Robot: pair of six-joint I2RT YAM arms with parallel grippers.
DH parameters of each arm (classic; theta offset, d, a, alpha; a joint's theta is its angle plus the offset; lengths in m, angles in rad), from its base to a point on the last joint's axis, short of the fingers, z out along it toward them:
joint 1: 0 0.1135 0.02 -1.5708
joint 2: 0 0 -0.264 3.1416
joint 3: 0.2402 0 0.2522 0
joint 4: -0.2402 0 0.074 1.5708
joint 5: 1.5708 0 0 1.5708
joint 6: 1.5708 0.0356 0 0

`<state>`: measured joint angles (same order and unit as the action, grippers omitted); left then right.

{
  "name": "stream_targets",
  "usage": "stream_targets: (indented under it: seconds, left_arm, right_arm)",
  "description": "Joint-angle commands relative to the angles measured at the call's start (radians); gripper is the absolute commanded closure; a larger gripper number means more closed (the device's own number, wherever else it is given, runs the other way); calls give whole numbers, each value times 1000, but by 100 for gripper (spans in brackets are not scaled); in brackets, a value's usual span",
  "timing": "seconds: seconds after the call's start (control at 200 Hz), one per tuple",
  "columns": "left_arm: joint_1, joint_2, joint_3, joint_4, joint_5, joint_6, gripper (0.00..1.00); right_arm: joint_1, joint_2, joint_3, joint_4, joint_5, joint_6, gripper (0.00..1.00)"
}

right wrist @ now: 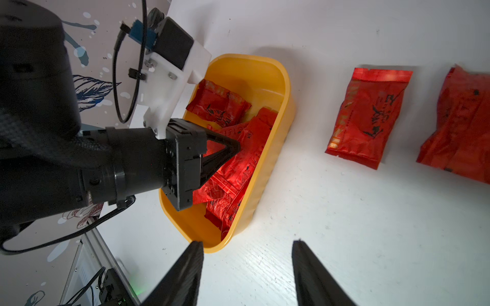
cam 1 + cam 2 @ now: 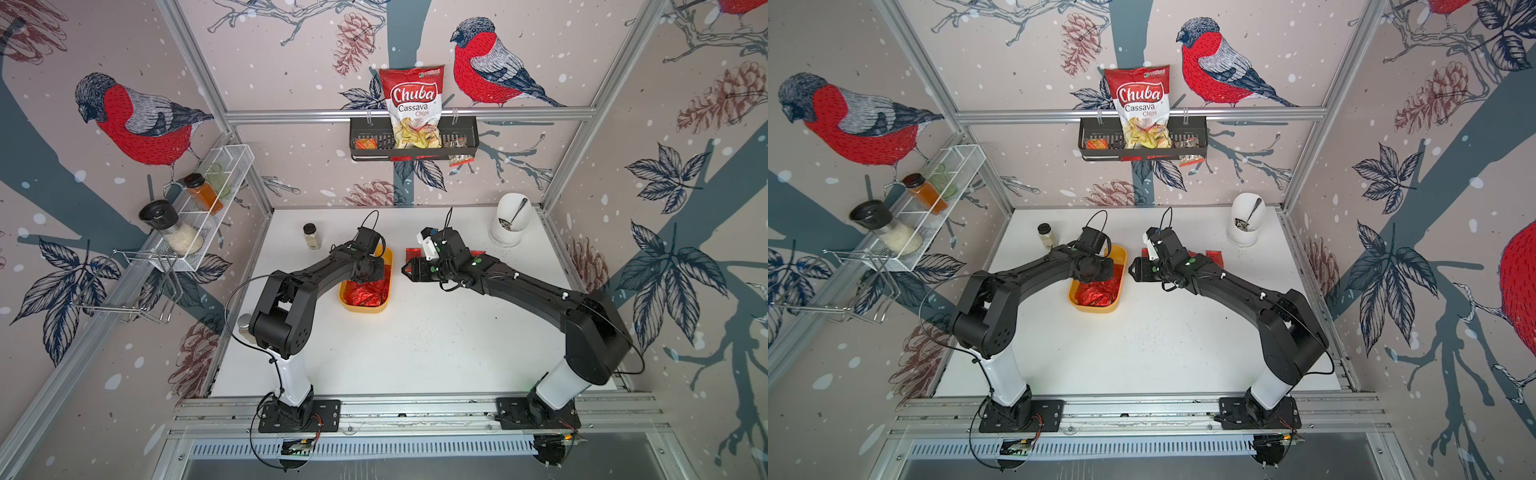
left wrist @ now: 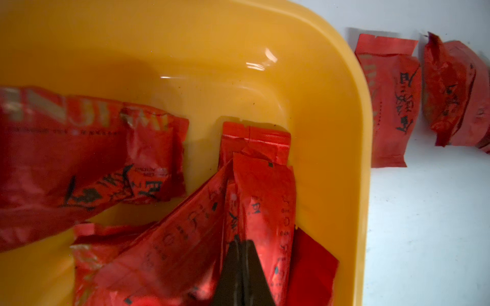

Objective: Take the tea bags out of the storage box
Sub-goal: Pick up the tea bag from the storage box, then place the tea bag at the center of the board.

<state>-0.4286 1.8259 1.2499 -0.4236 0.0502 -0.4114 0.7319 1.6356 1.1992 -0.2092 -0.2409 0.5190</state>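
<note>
You're early in the job: at least two tea bags (image 1: 366, 116) lie out on the tabletop (image 2: 415, 340), near the storage box (image 1: 287, 87), while a good heap (most of the lot, I'd judge) sits inside the box. Your left gripper (image 3: 240, 246) is down in that heap with its jaws closed. As far as the left wrist view shows, they pinch the edge of one tilted sachet (image 3: 265, 201) close to the box's wall. The right gripper (image 1: 246, 265) hovers empty over bare tabletop just beside the box, jaws apart.
</note>
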Motion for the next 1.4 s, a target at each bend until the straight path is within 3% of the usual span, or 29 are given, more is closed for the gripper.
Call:
stream_targets:
  seconds: [0.0,0.17,0.335,0.55,0.69,0.93,1.141,1.396]
  left_arm:
    - [4,-51,22,-24,-33,1,100]
    - [7,-156,74,-82,-64,-9,100]
    - [-10,-241,59,-60,-3,-78,100]
    - [-191,-301,-73,184,-11,-304,100]
    - [-338,-210,-61,312,-55,-412,100]
    - [-515,34,105,423,-137,-518,100]
    - [-577,244,234,503,-133,-619,100]
    - [-617,377,305,571,-133,-708,100]
  right_arm:
    - [-7,-25,-5,16,4,-14,41]
    - [-48,-95,-17,-5,15,-26,41]
    - [-109,-196,-42,-41,25,-39,41]
    - [-237,-410,-128,-90,21,-33,41]
    - [-297,-572,-184,-125,40,-22,39]
    - [-333,-746,-210,-223,64,-11,37]
    - [-335,-802,-229,-251,49,7,37]
    - [-335,-829,-239,-278,60,-5,36]
